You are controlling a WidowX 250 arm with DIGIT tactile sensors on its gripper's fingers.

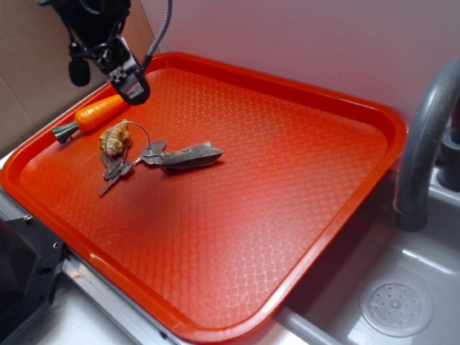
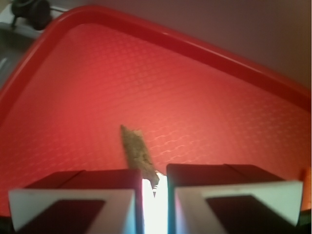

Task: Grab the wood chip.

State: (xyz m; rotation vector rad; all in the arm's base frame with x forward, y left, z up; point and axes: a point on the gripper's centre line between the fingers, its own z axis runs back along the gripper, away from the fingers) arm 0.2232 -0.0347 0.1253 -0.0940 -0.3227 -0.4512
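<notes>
Orange-red and waffle-textured, the tray [image 1: 302, 237] sits beside a grey sink [image 1: 402, 287], and from my wrist view my gripper [image 2: 155, 192] has its fingers close together with only a narrow bright slit between them, nothing pinched. Past my fingertips lies the wood chip [image 1: 190, 156], toward the tray's middle, one end touching the bunch of keys [image 1: 118, 169] beside a knobbly tan charm [image 1: 113, 139]. Farther back, a toy carrot [image 1: 93, 117] lies along the far left rim.
</notes>
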